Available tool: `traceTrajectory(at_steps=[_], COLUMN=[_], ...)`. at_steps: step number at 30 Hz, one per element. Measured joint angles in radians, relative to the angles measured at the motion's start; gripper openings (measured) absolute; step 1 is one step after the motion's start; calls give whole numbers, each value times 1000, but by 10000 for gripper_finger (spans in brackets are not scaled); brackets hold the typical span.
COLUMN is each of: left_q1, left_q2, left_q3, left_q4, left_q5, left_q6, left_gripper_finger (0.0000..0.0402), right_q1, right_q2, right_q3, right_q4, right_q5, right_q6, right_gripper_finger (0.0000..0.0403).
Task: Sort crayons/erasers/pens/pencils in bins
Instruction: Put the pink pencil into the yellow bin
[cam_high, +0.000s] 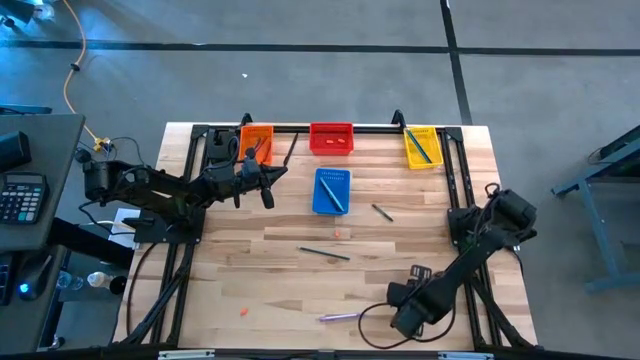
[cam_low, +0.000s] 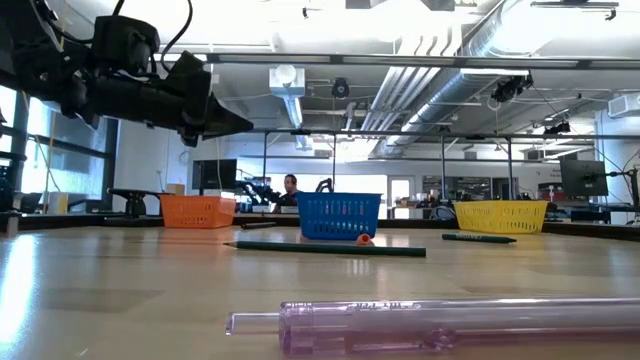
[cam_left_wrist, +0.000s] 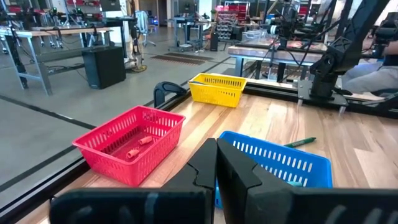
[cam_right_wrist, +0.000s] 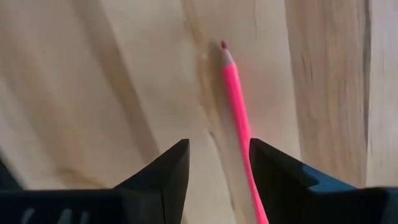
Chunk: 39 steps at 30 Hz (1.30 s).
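The right gripper hung low over the table's near edge, fingers spread around a pink pencil lying flat, evidently lined up to pinch it. The left gripper, pressed shut and empty, waited between the orange bin and the blue bin.

Pink pencil runs out of right wrist view between the right hand's fingers, far end cut off. Red bin in low view mostly hidden behind blue bin. Tiny lump at counter's 7 o'clock too small to ID.
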Motion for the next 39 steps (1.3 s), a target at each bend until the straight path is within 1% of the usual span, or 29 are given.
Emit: traceTrajectory(at_steps=[3,8,12,15,19,22,29,32,35,37,39], left_q1=[0,0,0,0,0,0,0,0,0,0,0], left_q2=[0,0,0,0,0,0,0,0,0,0,0], left_q3=[0,0,0,0,0,0,0,0,0,0,0], left_q4=[0,0,0,0,0,0,0,0,0,0,0], left_q5=[0,-1,-1,-1,-3,-3,-3,-3,-3,-2,-1], left_q6=[0,0,0,0,0,0,0,0,0,0,0], left_gripper_finger=[1,0,0,1,0,0,0,0,0,0,1], right_q1=[-1,-9,-25,-43,-72,-89,-130,-147,-168,-188,-209], right_q2=[27,29,23,21,21,21,19,-2,-26,-42,-63], right_q3=[-10,-36,-65,-98,-112,-114,-116,-119,-121,-122,-122], right_q4=[-5,2,53,90,92,88,73,76,74,79,77], right_q5=[0,-2,-35,-78,-109,-115,-142,-144,-138,-80,-48], right_q6=[-9,-10,-43,-74,-135,-181,-204,-207,-206,-197,-194], right_gripper_finger=[161,161,155,138,103,75,21,9,7,7,7])
